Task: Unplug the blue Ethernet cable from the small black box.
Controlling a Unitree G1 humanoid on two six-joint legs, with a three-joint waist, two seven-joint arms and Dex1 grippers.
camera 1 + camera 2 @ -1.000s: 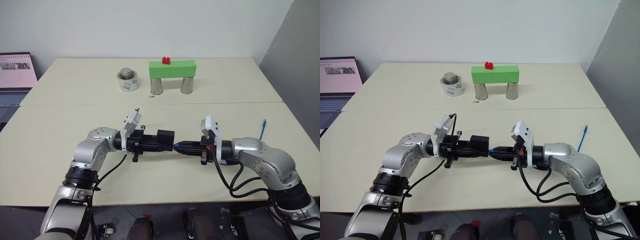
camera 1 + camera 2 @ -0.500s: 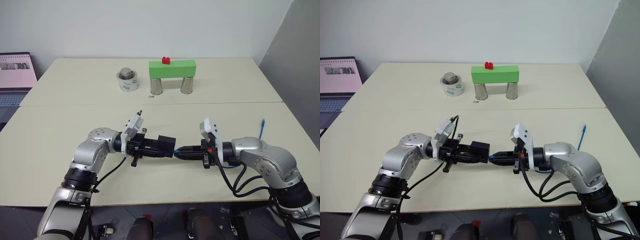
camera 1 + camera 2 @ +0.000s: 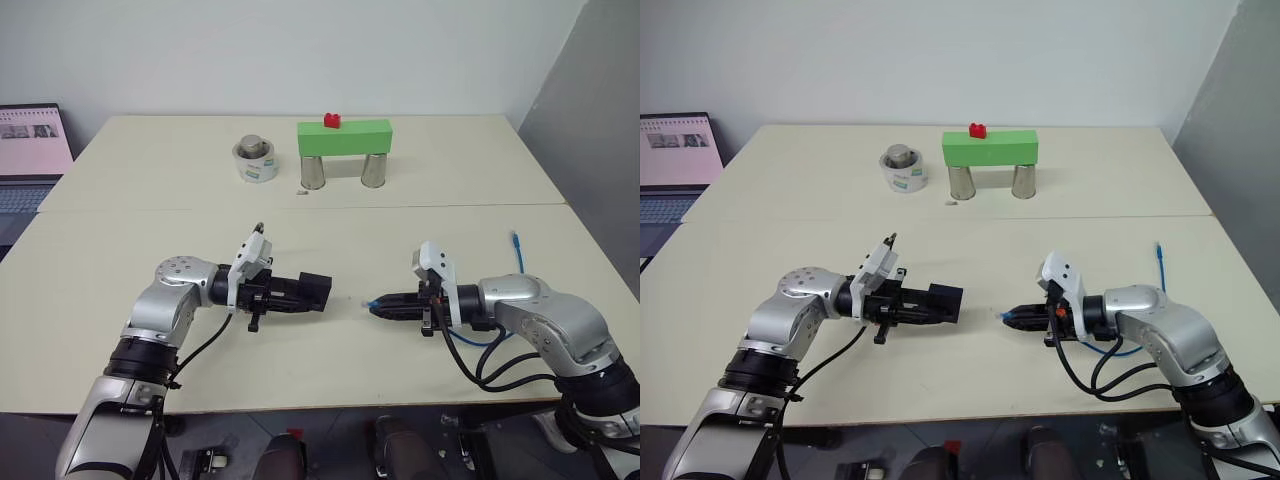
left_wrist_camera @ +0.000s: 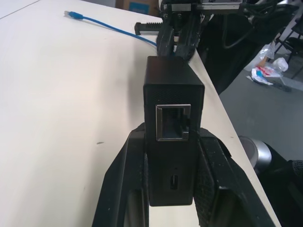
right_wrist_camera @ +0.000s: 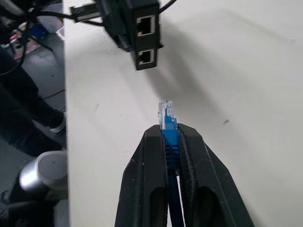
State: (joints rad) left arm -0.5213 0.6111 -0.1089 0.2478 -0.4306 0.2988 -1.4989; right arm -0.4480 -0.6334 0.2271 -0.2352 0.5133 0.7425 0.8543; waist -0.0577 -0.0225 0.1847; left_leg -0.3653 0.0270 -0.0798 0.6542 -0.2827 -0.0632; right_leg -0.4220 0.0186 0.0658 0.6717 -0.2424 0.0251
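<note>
A wide cream table (image 3: 420, 180) stretches ahead of me, and both my arms reach over its near half, forearms roughly level, grippers pointing toward each other with a clear gap between them.

The small black box (image 4: 173, 113) is a matte rectangular block with two square ports on its end face; the one facing my left wrist camera is empty. My left gripper (image 3: 300, 296) is closed on the box, one black finger pressed flat against each long side, holding it well above the tabletop.

The blue Ethernet cable (image 3: 517, 252) is thin and bright blue. It is unplugged: its near plug (image 5: 166, 113), clear-blue and tipped pale, sticks out beyond the fingertips of my right gripper (image 5: 168, 137), which is clamped shut around the cable just behind it. The rest of the cable trails back past my right forearm, its far plug lying on the table near the right edge.
</note>
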